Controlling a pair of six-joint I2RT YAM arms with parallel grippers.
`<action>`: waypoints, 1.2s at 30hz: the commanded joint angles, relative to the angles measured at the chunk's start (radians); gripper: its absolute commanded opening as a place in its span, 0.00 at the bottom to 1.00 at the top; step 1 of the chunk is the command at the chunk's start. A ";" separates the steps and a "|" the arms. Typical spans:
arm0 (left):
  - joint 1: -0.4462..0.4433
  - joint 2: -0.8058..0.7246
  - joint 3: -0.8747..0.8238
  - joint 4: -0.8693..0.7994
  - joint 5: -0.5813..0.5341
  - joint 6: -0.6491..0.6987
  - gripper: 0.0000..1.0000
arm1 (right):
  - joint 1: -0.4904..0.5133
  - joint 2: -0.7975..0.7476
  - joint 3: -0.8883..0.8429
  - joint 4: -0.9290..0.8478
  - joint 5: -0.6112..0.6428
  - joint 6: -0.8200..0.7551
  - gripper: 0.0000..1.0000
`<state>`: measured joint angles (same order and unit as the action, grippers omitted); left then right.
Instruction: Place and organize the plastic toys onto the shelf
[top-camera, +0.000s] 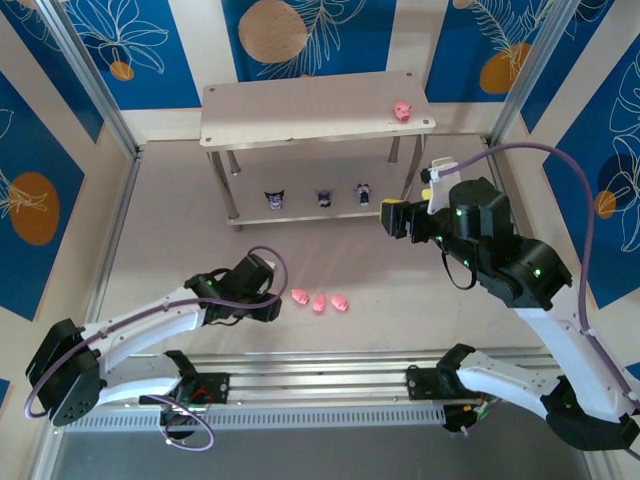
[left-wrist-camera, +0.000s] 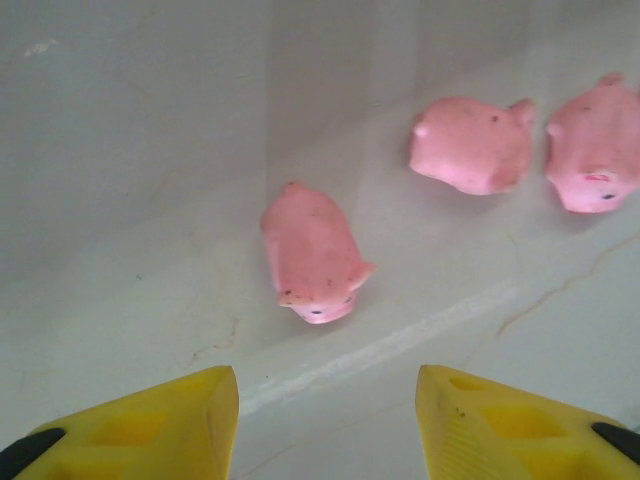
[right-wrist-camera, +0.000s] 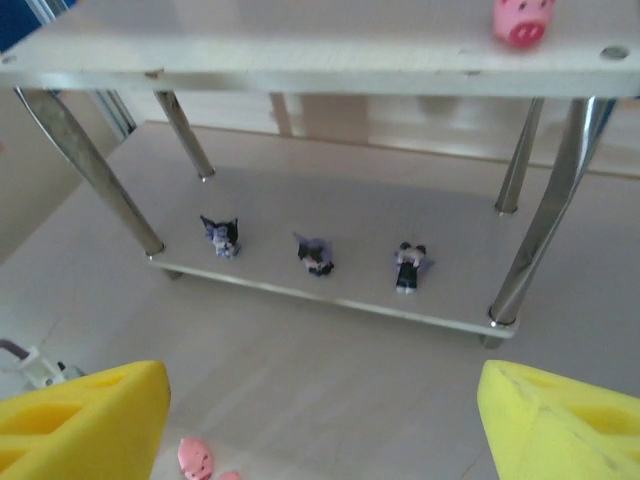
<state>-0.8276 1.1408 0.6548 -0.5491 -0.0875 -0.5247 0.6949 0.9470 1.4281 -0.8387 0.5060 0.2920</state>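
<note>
gaping left end effector (left-wrist-camera: 328, 418), empty

No legible text, label, brand, number or sign on any surface. Shelf (top-camera: 315, 105) boards are plain. The plastic toys (left-wrist-camera: 312, 250) are unmarked. Wall panels (top-camera: 320, 35) behind the shelf bear a blue leaf-and-circle pattern, no lettering.
</note>
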 joint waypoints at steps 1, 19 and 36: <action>-0.005 0.026 -0.019 0.070 -0.052 -0.050 0.50 | 0.030 0.003 -0.014 -0.018 0.047 0.043 0.81; 0.007 0.185 -0.015 0.169 -0.028 -0.034 0.42 | 0.037 -0.021 -0.029 -0.004 0.084 0.031 0.80; 0.044 0.190 0.009 0.192 0.048 0.021 0.00 | 0.026 -0.022 -0.050 0.017 0.096 0.025 0.78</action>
<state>-0.7975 1.3624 0.6453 -0.3374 -0.0544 -0.5232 0.7254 0.9375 1.3907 -0.8478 0.5774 0.3172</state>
